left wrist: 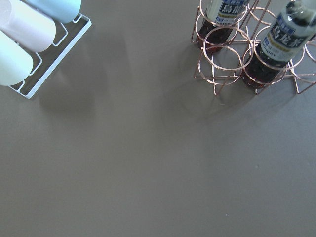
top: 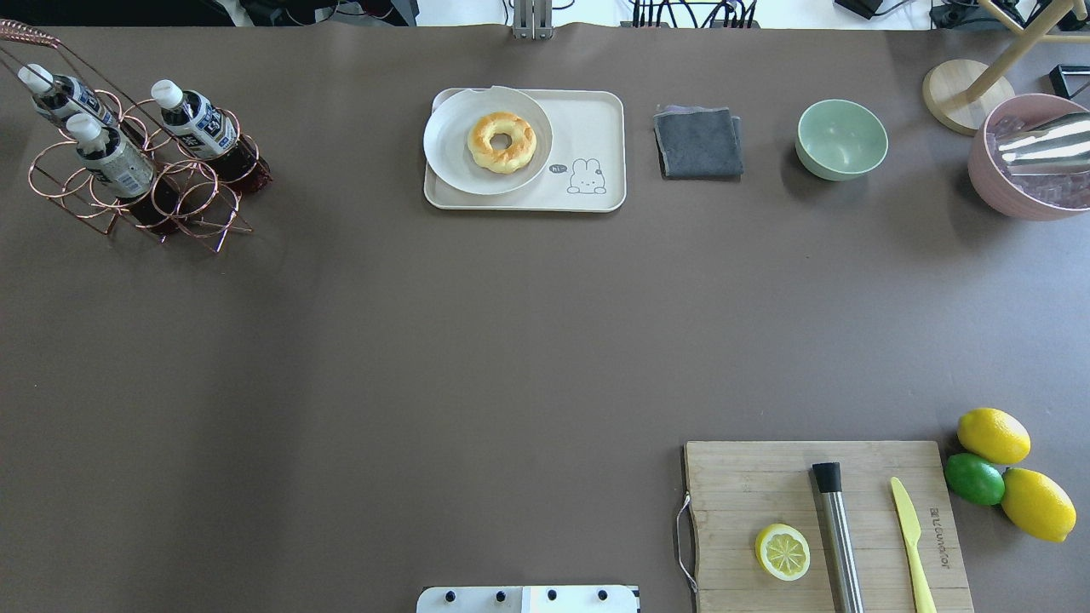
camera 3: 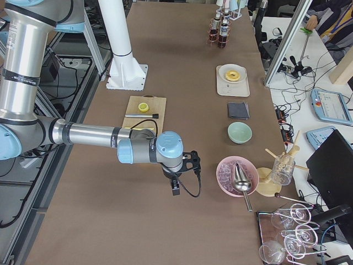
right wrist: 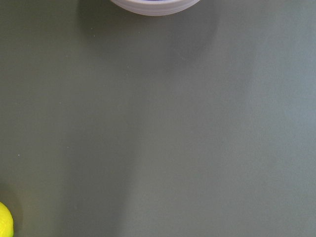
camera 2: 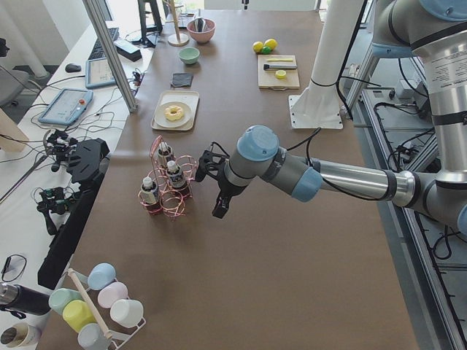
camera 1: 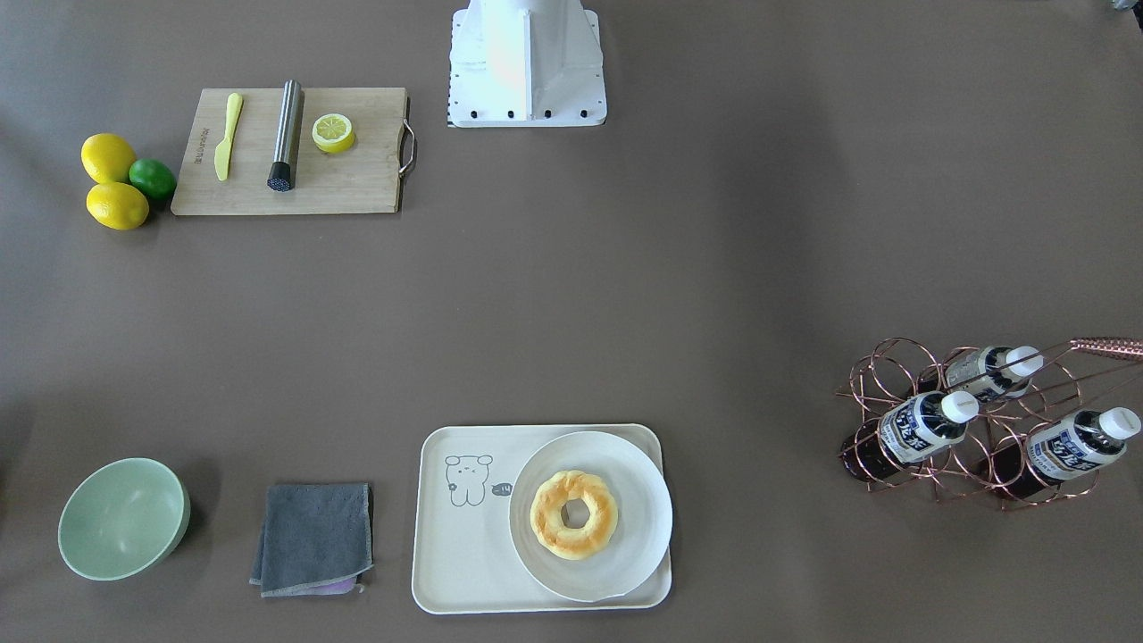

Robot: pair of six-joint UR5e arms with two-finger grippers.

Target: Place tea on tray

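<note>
Three tea bottles stand upright in a copper wire rack (top: 179,191): one (top: 204,128), a second (top: 115,157) and a third (top: 64,98). They also show in the front view (camera 1: 924,427) and the left wrist view (left wrist: 284,42). The cream tray (top: 596,128) holds a round white plate (top: 451,162) with a donut (top: 502,142). My left gripper (camera 2: 221,206) hangs over the table beside the rack; it is open. My right gripper (camera 3: 176,189) hangs near the pink bowl (camera 3: 237,175); it is open.
A grey cloth (top: 698,142) and a green bowl (top: 841,139) lie beside the tray. A wooden cutting board (top: 741,485) carries a lemon half, a metal cylinder and a yellow knife. Lemons and a lime (top: 975,478) sit next to it. A cup rack (left wrist: 29,29) stands near the bottles.
</note>
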